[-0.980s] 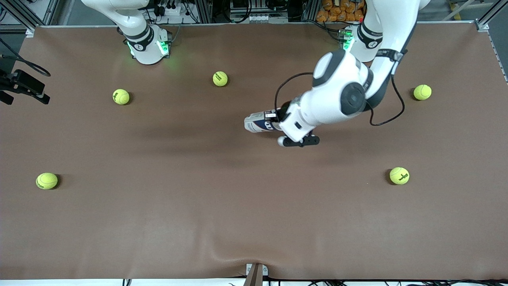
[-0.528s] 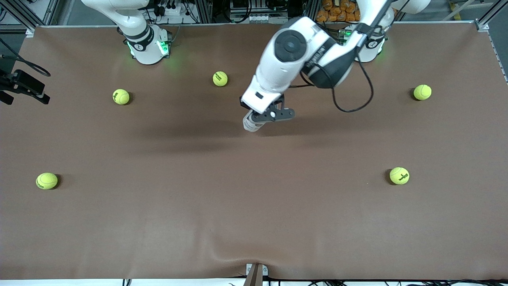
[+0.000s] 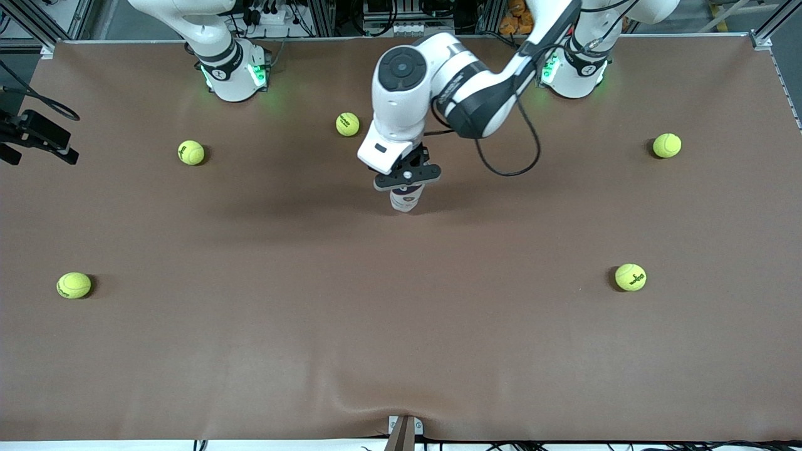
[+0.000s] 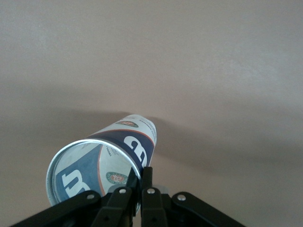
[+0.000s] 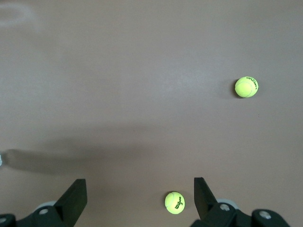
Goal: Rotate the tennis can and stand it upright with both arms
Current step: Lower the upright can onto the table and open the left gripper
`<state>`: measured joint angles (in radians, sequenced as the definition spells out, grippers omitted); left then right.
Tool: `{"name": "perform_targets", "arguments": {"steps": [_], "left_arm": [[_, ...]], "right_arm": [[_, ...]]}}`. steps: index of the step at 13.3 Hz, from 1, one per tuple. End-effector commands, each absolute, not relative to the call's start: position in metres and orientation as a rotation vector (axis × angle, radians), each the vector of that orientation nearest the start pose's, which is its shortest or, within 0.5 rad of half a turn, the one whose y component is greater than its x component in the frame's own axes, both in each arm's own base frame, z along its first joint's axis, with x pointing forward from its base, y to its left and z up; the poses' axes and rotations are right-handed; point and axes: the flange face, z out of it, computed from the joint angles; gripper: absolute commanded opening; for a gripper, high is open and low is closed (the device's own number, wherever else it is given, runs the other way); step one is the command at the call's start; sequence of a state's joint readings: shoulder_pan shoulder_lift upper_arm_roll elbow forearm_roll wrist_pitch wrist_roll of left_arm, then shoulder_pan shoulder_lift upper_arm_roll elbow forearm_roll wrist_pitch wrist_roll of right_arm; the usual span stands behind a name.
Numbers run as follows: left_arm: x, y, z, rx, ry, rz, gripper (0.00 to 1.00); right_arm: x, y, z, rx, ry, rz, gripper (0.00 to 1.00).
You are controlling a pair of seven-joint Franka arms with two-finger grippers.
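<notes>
**Ana:** Front view first: where is the tennis can (image 3: pixel 404 199)?

**Ben:** Near the middle of the table (image 3: pixel 401 351), toward the robots' bases, under the left gripper (image 3: pixel 407 177). Only its lower end shows below the gripper there. The left wrist view gives more: the tennis can (image 4: pixel 102 163) looks tilted, its metal-rimmed end up by the fingers (image 4: pixel 147 189) and its other end down toward the brown surface. I cannot tell whether that lower end touches the table.

**Ana:** And the grip?

**Ben:** The left gripper (image 4: pixel 137 187) is clamped narrow on the can's wall near the rim, fingers nearly together. The right gripper (image 5: pixel 139 194) hangs spread wide over bare table with a tennis ball (image 5: pixel 174 202) below it, holding nothing; that arm waits near its base.

**Ana:** How will the can handle?

**Ben:** My guess is light and thin-walled. It seems empty, since the label shows through the end. Clear plastic is slick and likely flexes under a pinch, so a hold on one wall could let it swivel or slip. The metal rim is probably the stiffest part.

**Ana:** So where should it be held?

**Ben:** I would clasp it around the labelled body, across the width, while the other arm steadies it.
</notes>
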<state>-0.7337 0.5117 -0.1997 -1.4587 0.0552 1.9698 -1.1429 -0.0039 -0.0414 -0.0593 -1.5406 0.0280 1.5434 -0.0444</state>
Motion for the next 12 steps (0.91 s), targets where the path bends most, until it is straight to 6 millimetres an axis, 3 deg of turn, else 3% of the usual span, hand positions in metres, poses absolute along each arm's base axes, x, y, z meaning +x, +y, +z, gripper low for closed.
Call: {"name": "perform_targets", "arguments": {"steps": [1, 6, 10, 12], "left_arm": [[0.435, -0.565, 0.391, -3.119, -0.371, 0.006, 0.00], [0.430, -0.570, 0.371, -3.075, -0.385, -0.021, 0.00], [0.430, -0.571, 0.367, -3.072, -0.385, -0.015, 0.00], [0.430, -0.571, 0.363, -3.069, -0.386, -0.012, 0.09]], "right_arm": [[0.531, -0.033, 0.661, -3.090, 0.051, -0.085, 1.00], [0.531, -0.033, 0.661, -3.090, 0.051, -0.085, 1.00], [0.531, -0.032, 0.661, -3.090, 0.049, -0.084, 1.00], [0.531, -0.032, 0.661, -3.090, 0.049, -0.084, 1.00]]}}
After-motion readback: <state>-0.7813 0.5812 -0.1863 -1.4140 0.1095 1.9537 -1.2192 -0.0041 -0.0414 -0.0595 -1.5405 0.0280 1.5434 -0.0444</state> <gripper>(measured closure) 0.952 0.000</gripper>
